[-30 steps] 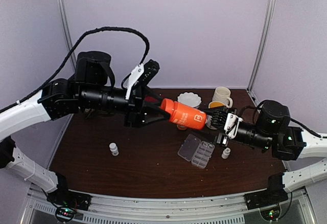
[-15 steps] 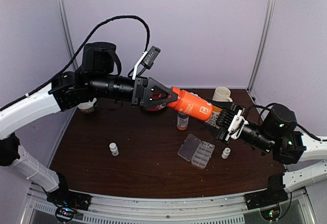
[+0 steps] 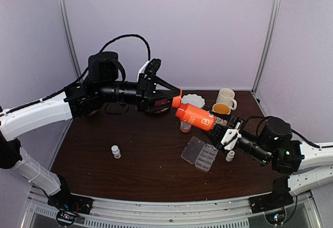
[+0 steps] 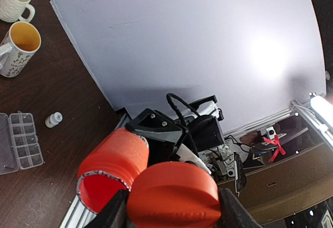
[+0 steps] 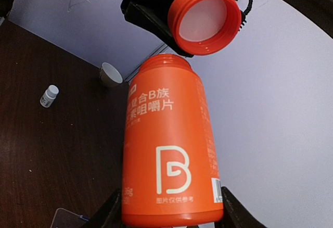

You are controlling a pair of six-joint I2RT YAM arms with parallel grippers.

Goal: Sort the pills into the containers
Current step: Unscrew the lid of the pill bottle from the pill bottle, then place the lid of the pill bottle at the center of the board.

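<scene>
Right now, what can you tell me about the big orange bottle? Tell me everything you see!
The orange bottle is a bright, smooth, plastic-looking cylinder with a white B logo and white Chinese writing. It hangs tilted above the table, its bottom clamped in the right end effector, its open mouth at the higher end. Its orange cap is off, held by the left end effector just beyond the mouth, not touching it.

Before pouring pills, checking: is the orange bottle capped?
No, open: the cap sits in the left fingers, apart from the orange bottle.
</scene>
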